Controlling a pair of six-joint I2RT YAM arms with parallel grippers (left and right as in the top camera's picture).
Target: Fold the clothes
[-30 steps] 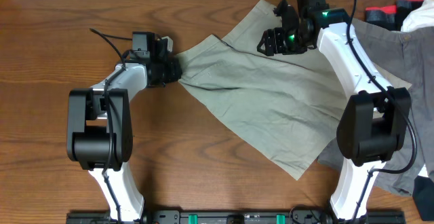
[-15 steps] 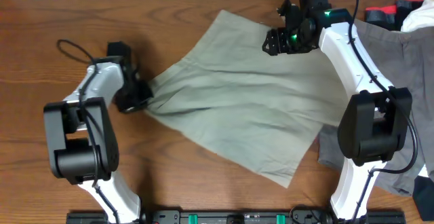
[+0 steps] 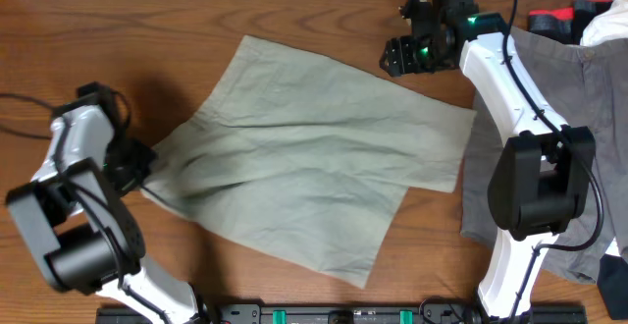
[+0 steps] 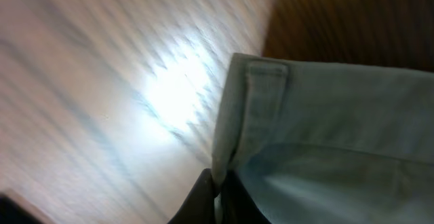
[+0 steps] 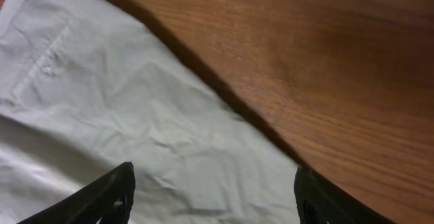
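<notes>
Left gripper [image 3: 140, 167], at the left edge of the overhead frame: pinched shut on the leftmost corner of the khaki shorts [image 3: 314, 167]. Same grip in the left wrist view, bottom centre: dark fingertips [image 4: 203, 200] closed on a fold of pale cloth, with the waistband and a belt loop [image 4: 266, 80] rising just above, over a blurred tabletop with a bright glare.

Khaki shorts spread mostly flat across the middle of the wooden table [image 3: 98, 29], wrinkled toward the held corner, lower point close to the bottom edge of the frame.

Right gripper [image 3: 397, 57], upper right of centre: jaws spread wide, grasping nothing, over the top edge of the khaki pair. In the right wrist view, two dark fingers [image 5: 112, 197] well apart at the bottom corners, creased cloth between them, bare wood at upper right.

Grey shorts [image 3: 579, 83] at the right edge, partly under the right arm, just beside the khaki pair; overlap impossible to tell.
</notes>
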